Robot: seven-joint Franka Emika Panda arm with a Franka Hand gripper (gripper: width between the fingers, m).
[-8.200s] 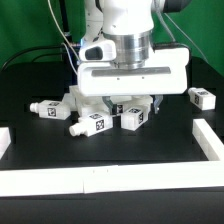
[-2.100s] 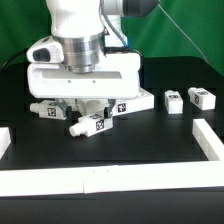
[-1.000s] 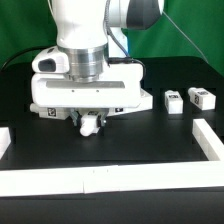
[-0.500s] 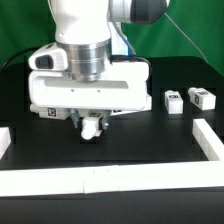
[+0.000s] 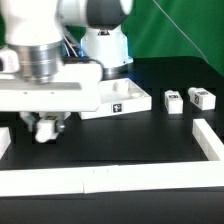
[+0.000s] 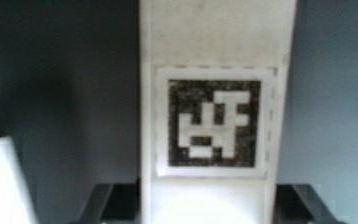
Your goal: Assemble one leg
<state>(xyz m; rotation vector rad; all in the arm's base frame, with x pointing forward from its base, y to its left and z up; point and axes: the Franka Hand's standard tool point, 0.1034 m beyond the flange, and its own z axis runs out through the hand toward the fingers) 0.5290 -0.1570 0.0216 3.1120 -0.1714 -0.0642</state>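
Note:
My gripper (image 5: 45, 122) is at the exterior view's left, in front of the table's middle, and is shut on a white leg (image 5: 45, 129) that hangs just above the black table. In the wrist view the leg (image 6: 213, 60) runs straight out between the two dark fingers (image 6: 117, 203), with its black-and-white tag facing the camera. Both fingers press on its sides. Two more legs (image 5: 173, 101) (image 5: 203, 97) lie at the exterior view's right. The large hand hides whatever lies behind and under it.
A large flat white square panel (image 5: 125, 100) with a tag lies in the middle, just to the right of my hand. A low white wall (image 5: 100, 180) borders the front and the right side (image 5: 212, 145) of the table.
The gripper has moved to the exterior view's left with the leg held in it. The white panel it was covering now shows.

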